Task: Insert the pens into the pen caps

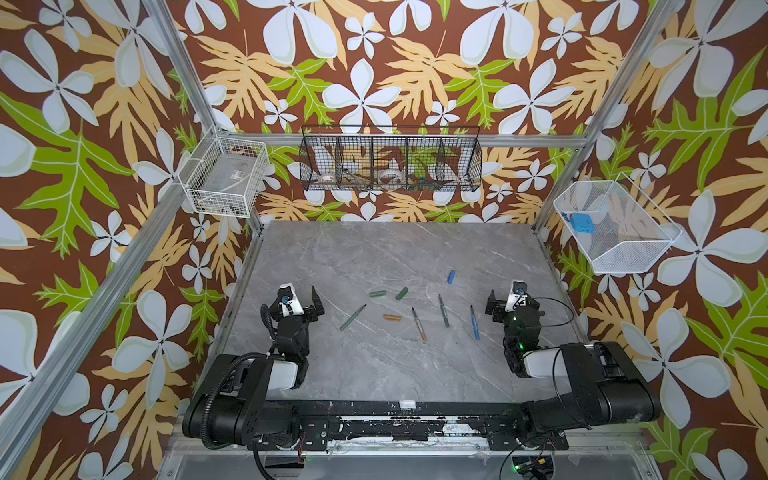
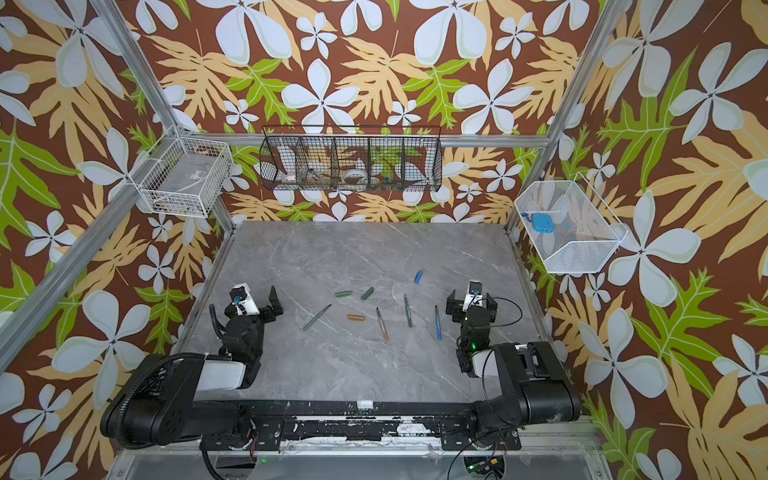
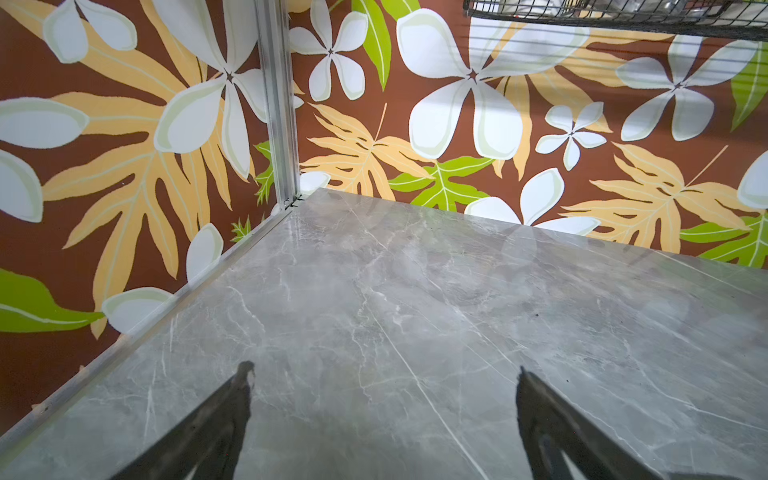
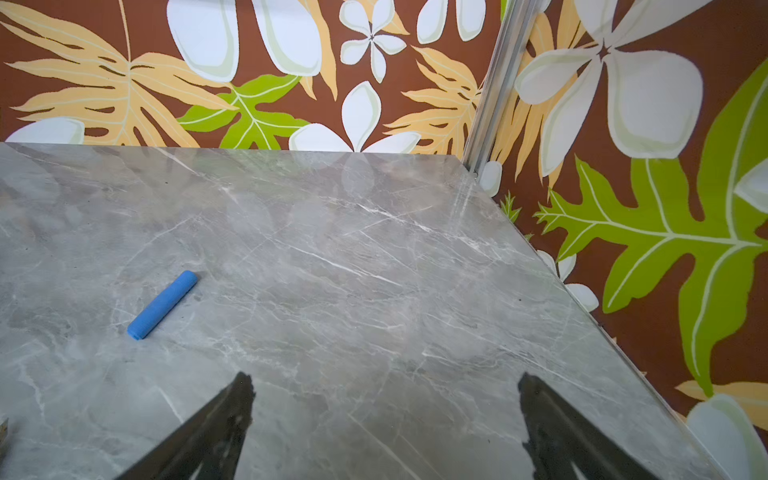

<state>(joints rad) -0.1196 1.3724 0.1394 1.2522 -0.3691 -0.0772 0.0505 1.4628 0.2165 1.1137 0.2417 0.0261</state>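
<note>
Eight pieces lie loose on the table (image 1: pixel 374 374), none joined and none held. At the far left, the left gripper (image 3: pixel 383 370) is shown with fingers spread wide and empty over bare table; no pen or cap is caught in its wrist view. Just to its right, toward the middle, the left green pen (image 1: pixel 352 318) is laid on a slant, dark tip pointing away and rightward. This arm is judged the nearer to it.

Next come the left green cap (image 1: pixel 378 293) and right green cap (image 1: pixel 401 293), farther back, with the orange cap (image 1: pixel 392 318) lying crosswise in front of them. The orange pen (image 1: pixel 419 324) and right green pen (image 1: pixel 444 311) follow, both laid nearly front to back, tips at the far end. The blue cap (image 1: pixel 451 276) is set farthest back, apart from the blue pen (image 1: pixel 474 323), whose long axis also runs front to back, tip away. That pen lies just left of the right gripper (image 4: pixel 385 378), likewise wide open and empty, so the right arm is judged nearer to both blue pieces.

Which end of any cap is open cannot be made out. The blue pen is cut out of the right wrist view, where only the blue cap is seen, off to one side of the fingers.
</note>
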